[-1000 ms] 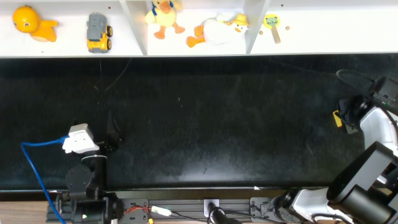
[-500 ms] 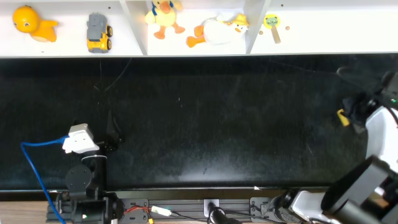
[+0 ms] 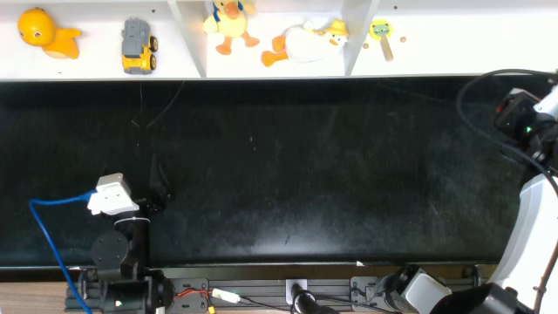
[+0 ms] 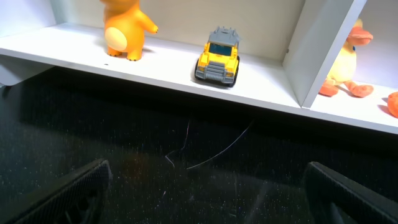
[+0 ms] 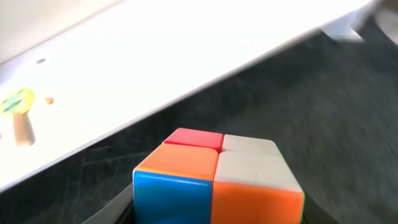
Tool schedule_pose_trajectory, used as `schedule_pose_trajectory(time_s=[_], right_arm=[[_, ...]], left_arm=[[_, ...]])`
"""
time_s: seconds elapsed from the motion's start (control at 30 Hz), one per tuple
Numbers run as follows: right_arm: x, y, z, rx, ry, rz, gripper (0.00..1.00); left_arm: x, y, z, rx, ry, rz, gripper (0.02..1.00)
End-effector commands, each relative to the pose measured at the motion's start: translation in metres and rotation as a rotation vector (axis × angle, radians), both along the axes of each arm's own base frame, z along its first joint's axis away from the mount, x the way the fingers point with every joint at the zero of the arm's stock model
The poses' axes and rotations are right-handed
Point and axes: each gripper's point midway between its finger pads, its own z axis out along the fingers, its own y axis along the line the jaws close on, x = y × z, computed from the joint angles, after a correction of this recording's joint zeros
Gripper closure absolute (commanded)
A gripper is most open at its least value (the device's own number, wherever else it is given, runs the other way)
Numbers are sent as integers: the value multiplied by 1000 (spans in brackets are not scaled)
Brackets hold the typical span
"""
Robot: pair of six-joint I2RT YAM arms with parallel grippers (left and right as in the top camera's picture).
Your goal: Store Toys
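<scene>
where your right arm point(image 3: 534, 205) stands: far right edge of the top view, its wrist near the upper right corner, close to the white shelf point(image 3: 436, 54)
right gripper point(image 5: 217, 208): pinching the puzzle cube point(image 5: 217, 174); you see a dark finger on each side of it at the lower edge of the right wrist view
puzzle cube: lower centre of the right wrist view; red, white, orange and blue squares face you; it hangs over the black table mat point(image 3: 305, 174), with the shelf's front edge running across the frame beyond it
left arm point(image 3: 112, 196): lower left of the top view, over the mat; a blue cable point(image 3: 48, 228) loops from it toward the lower left corner
left gripper point(image 4: 205, 199): fingers point(image 4: 62, 193) spread wide at the lower corners of the left wrist view; only the mat lies between them
shelf, left compartment: orange dinosaur-like figure at upper left of the top view; yellow truck point(image 3: 138, 45) on its wheels, apart from the figure
shelf, middle compartment: yellow plush duck point(image 3: 231, 22) upright; white plush duck point(image 3: 305, 42) lying just beside it
shelf, right compartment: green-headed wooden toy point(image 3: 381, 35) lying flat near the divider; you also see it at the left edge of the right wrist view
</scene>
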Motion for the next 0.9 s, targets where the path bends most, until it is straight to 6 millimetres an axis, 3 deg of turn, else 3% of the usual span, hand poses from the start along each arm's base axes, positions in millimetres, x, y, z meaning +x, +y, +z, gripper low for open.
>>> schedule_pose_trajectory(time_s=[0.03, 0.2, 0.37, 0.63, 0.9], right_arm=[[23, 18, 19, -163, -86, 275, 954], [54, 19, 23, -293, -152, 363, 961], [86, 19, 9, -373, -187, 425, 954], [129, 9, -10, -388, -280, 404, 956], [160, 27, -27, -242, -407, 425, 954]], left_arm=[[0, -4, 1, -4, -9, -20, 20], [0, -4, 1, -4, -9, -20, 20], [0, -4, 1, -4, -9, -20, 20], [0, -4, 1, -4, -9, -20, 20], [0, -4, 1, -4, -9, -20, 20]])
